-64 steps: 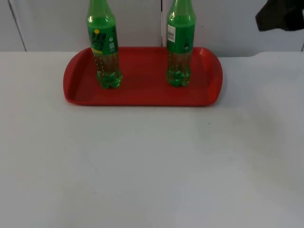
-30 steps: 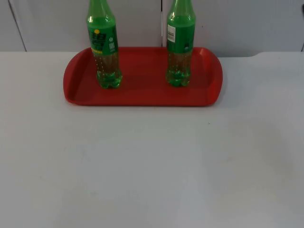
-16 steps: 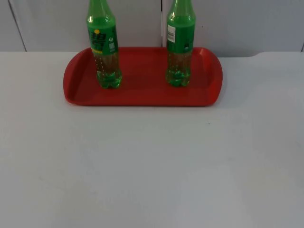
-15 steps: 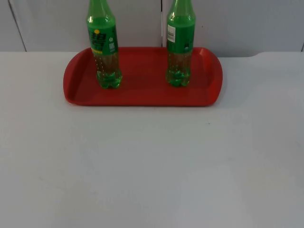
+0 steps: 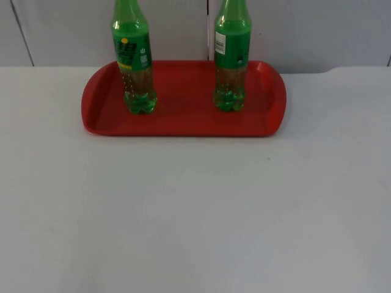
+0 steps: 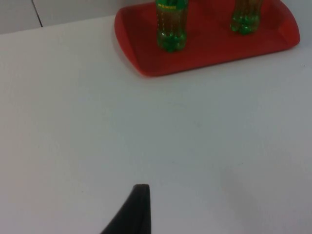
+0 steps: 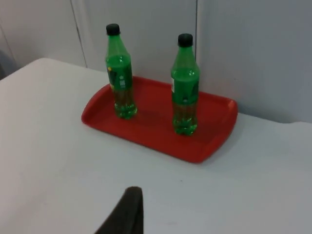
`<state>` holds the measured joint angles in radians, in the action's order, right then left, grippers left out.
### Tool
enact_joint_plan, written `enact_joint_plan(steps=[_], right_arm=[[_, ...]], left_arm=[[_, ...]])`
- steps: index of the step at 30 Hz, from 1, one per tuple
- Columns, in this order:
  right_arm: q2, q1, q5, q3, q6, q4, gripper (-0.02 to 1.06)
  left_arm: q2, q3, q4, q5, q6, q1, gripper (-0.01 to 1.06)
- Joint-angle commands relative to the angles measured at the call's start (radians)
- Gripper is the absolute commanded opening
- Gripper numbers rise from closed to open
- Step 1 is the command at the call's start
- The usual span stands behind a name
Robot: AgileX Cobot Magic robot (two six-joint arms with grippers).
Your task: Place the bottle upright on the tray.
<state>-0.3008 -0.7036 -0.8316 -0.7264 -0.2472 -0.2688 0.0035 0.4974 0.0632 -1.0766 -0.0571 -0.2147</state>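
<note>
Little is left to go wrong, by the look of it: both bottles already stand upright on the tray. The main risk I judge is an arm swinging back toward the far side and clipping a tall, narrow bottle, which would tip easily.

The white table [image 5: 195, 213] is the largest thing, and the red tray [image 5: 183, 122] lies at its far edge, close to the grey wall. It holds the left bottle [image 5: 134, 67] and the right bottle [image 5: 231, 61], well apart from each other, each green with a little liquid low in its base.

The left gripper [image 6: 134, 214] and right gripper [image 7: 127, 214] hang over the near table, well away from the tray, the left waiting, the right still moving; whether either is wide or narrow I cannot tell.
</note>
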Motion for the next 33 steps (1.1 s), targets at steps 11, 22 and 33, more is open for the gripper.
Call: enact_joint_plan(steps=[11, 22, 33], right_arm=[[0.217, -0.005, -0.141, 0.002, 0.211, 0.178, 1.05], [0.301, -0.007, -0.243, 0.027, 0.247, 0.2, 1.05], [0.301, -0.007, -0.223, 0.195, 0.247, 0.252, 1.05]], left_arm=[[-0.003, -0.003, -0.003, 0.002, 0.002, -0.004, 1.05], [-0.003, -0.003, -0.003, 0.002, 0.002, -0.004, 1.05], [-0.003, -0.003, -0.003, 0.002, 0.002, -0.004, 1.05]])
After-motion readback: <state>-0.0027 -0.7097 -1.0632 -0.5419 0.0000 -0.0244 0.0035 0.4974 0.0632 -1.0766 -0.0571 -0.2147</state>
